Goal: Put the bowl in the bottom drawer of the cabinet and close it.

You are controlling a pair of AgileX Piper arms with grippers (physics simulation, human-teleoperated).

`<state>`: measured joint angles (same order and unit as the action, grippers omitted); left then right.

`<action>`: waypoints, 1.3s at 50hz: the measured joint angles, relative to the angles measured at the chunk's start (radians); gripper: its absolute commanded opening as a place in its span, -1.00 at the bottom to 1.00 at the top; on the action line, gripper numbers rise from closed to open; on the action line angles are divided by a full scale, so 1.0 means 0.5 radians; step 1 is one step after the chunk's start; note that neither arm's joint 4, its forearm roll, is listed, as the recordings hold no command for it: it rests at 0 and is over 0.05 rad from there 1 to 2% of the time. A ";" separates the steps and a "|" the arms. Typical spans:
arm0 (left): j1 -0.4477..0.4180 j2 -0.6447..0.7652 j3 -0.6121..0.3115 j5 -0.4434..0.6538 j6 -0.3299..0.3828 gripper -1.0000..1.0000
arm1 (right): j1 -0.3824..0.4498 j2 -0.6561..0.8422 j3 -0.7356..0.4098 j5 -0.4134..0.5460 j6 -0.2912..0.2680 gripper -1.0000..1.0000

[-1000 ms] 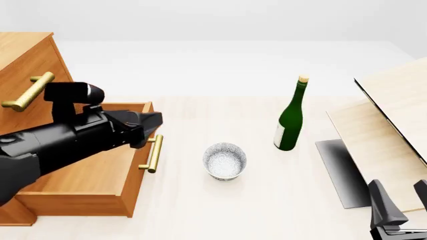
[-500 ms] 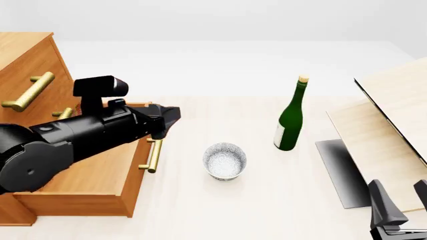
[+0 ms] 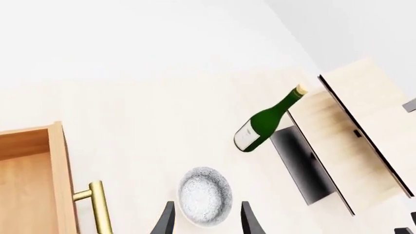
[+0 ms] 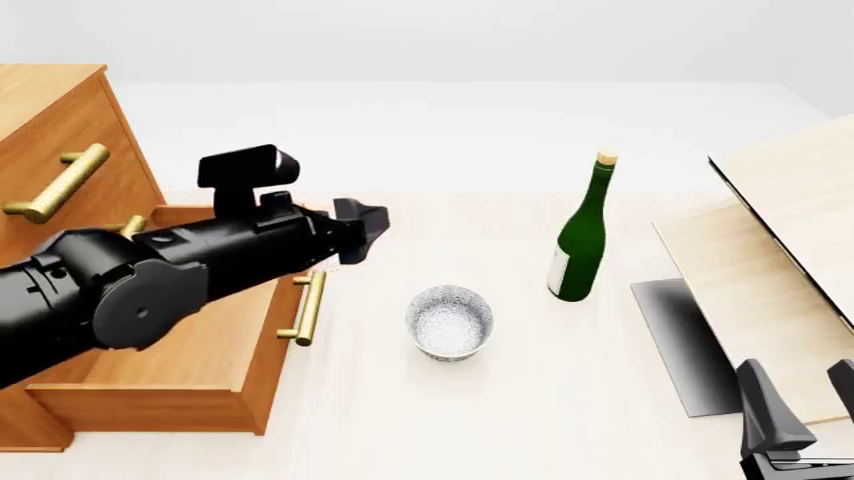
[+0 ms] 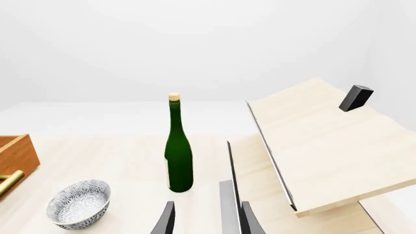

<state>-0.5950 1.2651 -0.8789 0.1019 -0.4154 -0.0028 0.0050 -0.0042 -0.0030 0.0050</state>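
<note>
Bowl, white with grey speckle, sits upright; the front view shows the left claw still above and to the left of it.

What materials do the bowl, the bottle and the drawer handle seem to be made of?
The bowl looks like glazed ceramic: white with fine grey speckling. The bottle seems dark green glass, glossy, with a cork-coloured stopper. The drawer handle looks like brass: a shiny golden bar.
</note>
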 measured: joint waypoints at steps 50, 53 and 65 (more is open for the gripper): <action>0.059 0.589 -0.096 -0.271 -0.128 1.00 | 0.000 0.000 0.000 0.000 0.000 1.00; 0.056 0.625 -0.096 -0.289 -0.140 1.00 | 0.000 0.000 0.000 0.000 0.000 1.00; 0.044 0.759 -0.107 -0.347 -0.180 1.00 | 0.000 0.000 0.000 0.000 0.000 1.00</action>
<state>-0.5729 1.6446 -0.9323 -0.0717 -0.5055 -0.0028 0.0050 -0.0042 -0.0030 0.0051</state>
